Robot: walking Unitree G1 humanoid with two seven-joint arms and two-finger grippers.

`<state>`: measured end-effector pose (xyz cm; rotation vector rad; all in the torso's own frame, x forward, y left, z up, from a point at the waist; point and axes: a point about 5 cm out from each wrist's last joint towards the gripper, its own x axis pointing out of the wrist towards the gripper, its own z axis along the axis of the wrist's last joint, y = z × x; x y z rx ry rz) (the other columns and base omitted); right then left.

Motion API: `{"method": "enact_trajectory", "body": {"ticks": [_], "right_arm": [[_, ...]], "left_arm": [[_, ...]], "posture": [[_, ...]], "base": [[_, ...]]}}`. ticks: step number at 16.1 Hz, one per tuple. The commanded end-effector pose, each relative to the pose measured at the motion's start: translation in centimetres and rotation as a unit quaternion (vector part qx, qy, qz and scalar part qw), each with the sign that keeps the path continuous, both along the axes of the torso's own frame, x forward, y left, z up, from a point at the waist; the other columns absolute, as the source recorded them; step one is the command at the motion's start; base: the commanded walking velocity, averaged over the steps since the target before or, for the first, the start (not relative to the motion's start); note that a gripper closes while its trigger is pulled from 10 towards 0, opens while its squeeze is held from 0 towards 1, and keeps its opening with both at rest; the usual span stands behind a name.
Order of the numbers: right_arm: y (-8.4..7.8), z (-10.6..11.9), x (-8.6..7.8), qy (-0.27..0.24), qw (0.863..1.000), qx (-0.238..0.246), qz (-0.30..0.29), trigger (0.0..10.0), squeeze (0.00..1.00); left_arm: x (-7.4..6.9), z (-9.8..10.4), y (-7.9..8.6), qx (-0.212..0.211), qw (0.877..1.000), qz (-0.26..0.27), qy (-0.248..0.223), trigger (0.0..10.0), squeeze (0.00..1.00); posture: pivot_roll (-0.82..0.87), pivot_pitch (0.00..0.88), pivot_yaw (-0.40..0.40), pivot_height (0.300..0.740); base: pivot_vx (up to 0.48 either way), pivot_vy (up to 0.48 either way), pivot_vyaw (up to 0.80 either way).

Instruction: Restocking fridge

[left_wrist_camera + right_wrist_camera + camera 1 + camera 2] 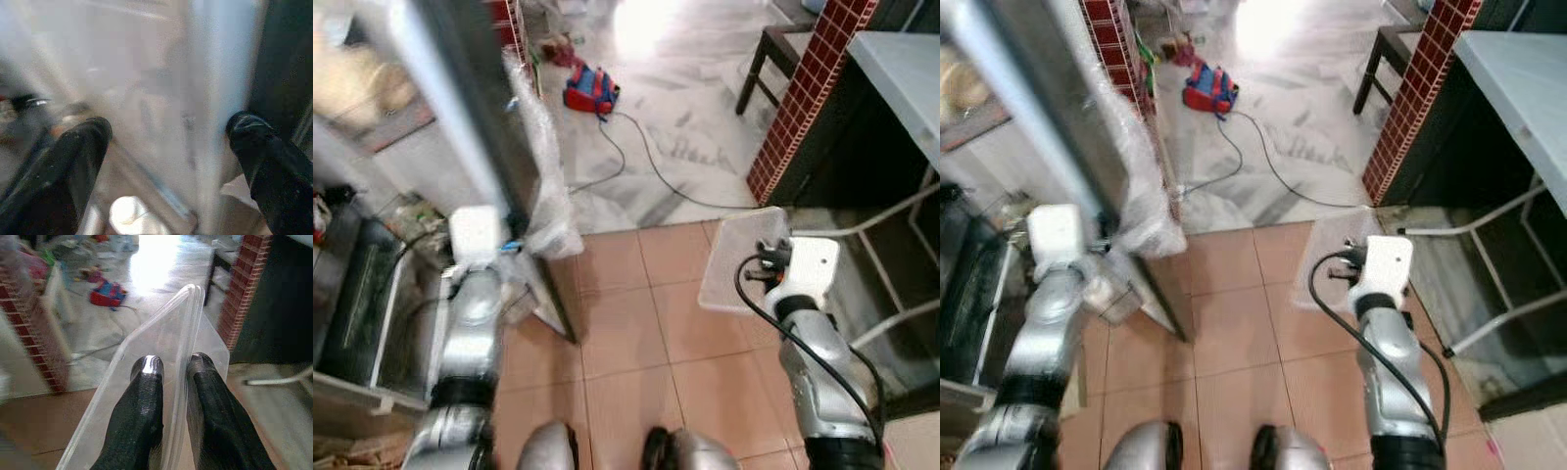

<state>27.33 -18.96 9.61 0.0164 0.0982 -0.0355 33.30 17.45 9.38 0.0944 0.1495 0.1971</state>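
fridge door [460, 108], a tall plastic-wrapped panel with a silver edge, is seen at ten o'clock, its edge straddled by the widely spread fingers of the left gripper [168, 142], nothing being clamped. a clear plastic container [161, 357] is pinched between the nearly closed fingers of the right gripper [173, 364], held at three o'clock above the terracotta tiled floor [626, 323].

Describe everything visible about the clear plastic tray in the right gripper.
The clear plastic tray is a see-through, open rectangular box with rounded corners and a raised rim. The right gripper pinches one edge between its jaws and holds it out over the terracotta floor tiles, touching nothing else. It looks empty.
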Motion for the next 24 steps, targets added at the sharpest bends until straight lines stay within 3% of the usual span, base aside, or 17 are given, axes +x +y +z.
{"method": "enact_trajectory", "body": {"ticks": [1,2,4,5,7,9,10,13,18,24], "right_arm": [[1.0,0.3,0.0,0.000,0.999,0.017,0.033,10.0,0.00],[1.5,0.0,-0.4,0.008,0.998,0.031,0.052,10.0,0.00],[1.7,-0.2,-0.8,0.017,0.997,0.039,0.062,10.0,0.00],[1.8,-0.1,-0.9,0.015,0.997,0.035,0.069,10.0,0.00],[2.4,-0.1,-1.1,0.013,0.994,0.039,0.099,10.0,0.00],[3.0,0.0,-1.1,0.016,0.990,0.037,0.134,10.0,0.00],[3.5,0.0,-1.1,0.018,0.987,0.037,0.157,10.0,0.00],[3.7,0.1,-0.6,0.018,0.985,0.034,0.168,10.0,0.00],[4.1,0.8,1.0,0.002,0.984,0.029,0.179,10.0,0.00],[3.9,0.9,1.6,-0.013,0.985,0.029,0.169,10.0,0.00]], "left_arm": [[0.8,-0.9,-3.5,-0.009,0.995,-0.092,0.037,10.0,0.00],[1.5,-0.4,-7.5,-0.001,0.980,-0.197,0.040,10.0,0.00],[1.6,0.3,-10.7,0.017,0.959,-0.281,0.027,10.0,0.00],[1.7,0.7,-11.3,0.020,0.956,-0.294,0.015,10.0,0.00],[1.6,0.9,-10.4,0.025,0.962,-0.272,-0.004,10.0,0.00],[1.3,0.5,-7.9,0.028,0.977,-0.211,-0.020,10.0,0.00],[0.6,0.3,-5.5,0.034,0.988,-0.145,-0.035,10.0,0.00],[-2.4,-0.2,-1.8,0.027,0.997,-0.048,-0.047,10.0,0.00],[-5.9,-0.4,-0.2,0.034,0.998,-0.019,-0.049,10.0,0.00],[-6.7,0.5,-0.5,0.046,0.998,-0.028,-0.044,10.0,0.00]], "posture": [[-0.01,0.083,-0.014,0.740],[-0.02,0.083,-0.010,0.740],[-0.04,0.085,0.000,0.740],[-0.04,0.086,0.002,0.740],[-0.04,0.092,0.007,0.740],[-0.03,0.096,0.003,0.740],[-0.02,0.097,-0.001,0.740],[0.01,0.102,-0.010,0.740],[0.05,0.103,-0.013,0.740],[0.06,0.099,-0.004,0.740]], "base": [[0.000,0.000,0.00],[0.000,0.000,0.00],[0.000,0.000,0.00],[0.000,0.000,0.00],[0.000,0.000,0.51],[0.000,0.000,0.80],[0.000,0.000,0.80],[0.000,0.000,0.80],[0.000,0.000,0.80],[0.000,0.000,0.80]]}}
